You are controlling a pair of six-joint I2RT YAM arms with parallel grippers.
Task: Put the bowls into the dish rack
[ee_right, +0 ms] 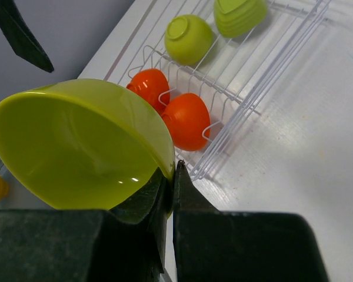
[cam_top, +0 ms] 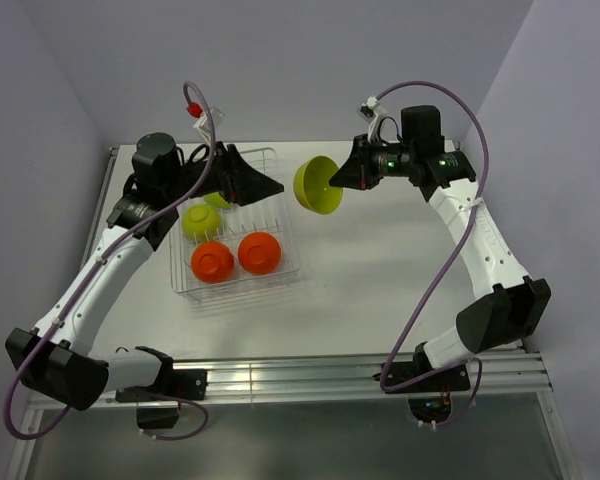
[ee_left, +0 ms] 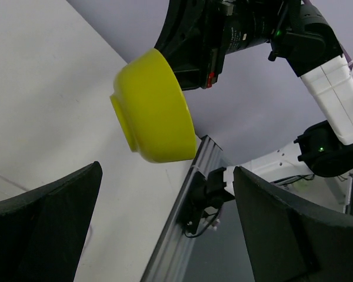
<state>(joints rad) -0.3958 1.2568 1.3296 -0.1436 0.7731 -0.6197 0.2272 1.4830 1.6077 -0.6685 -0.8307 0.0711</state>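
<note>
The lime green bowl (cam_top: 318, 186) hangs just right of the dish rack (cam_top: 270, 215), its rim pinched in the closed right gripper (ee_right: 172, 182). Hold it up for the wide-open, empty left gripper (cam_top: 252, 178) above the rack to close on before letting go.

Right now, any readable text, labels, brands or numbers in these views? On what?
None readable in any view.
No print on the held green bowl, the right fingers, the dish rack or the orange bowls in it.
A small red mark on the right arm's wrist, seen from the left wrist view: too small to tell whether it is text.
</note>
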